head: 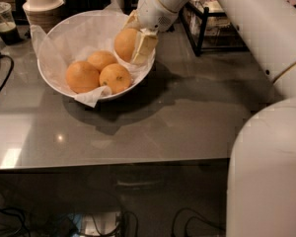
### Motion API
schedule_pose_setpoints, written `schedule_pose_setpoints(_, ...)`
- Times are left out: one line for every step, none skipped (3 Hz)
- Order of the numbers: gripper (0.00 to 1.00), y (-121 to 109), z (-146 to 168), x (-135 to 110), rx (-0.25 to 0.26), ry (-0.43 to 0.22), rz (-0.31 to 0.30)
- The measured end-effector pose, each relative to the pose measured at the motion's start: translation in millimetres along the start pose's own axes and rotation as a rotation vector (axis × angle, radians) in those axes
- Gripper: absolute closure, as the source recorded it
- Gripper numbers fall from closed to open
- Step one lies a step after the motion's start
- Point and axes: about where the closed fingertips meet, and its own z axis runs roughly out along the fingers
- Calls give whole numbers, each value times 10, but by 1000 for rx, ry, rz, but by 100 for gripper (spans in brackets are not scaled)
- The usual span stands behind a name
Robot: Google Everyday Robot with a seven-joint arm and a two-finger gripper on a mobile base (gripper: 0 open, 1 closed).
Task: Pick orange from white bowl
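Note:
The white bowl (56, 85), lined with crumpled white tissue, sits on the grey table at the upper left. Three deeper-orange oranges lie in its front half. The larger yellow-orange orange (125, 44) is at the bowl's right rim, raised above the others. My gripper (134, 39) reaches down from the white arm at the top and is shut on this orange, with one pale finger (143, 48) across its right side. The other finger is mostly hidden behind the fruit.
A white lidded paper cup (41, 5) and a clear cup with dark drink (4, 23) stand behind the bowl. A black wire rack (212, 23) is at the back right. Cables hang at the left edge. My big white arm fills the right side.

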Motion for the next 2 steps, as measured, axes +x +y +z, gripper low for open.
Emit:
schedule_pose_setpoints(100, -24, -274, -220, 110, -85, -39)
schedule_pose_setpoints(100, 29, -524, -446, 179, -172, -65)
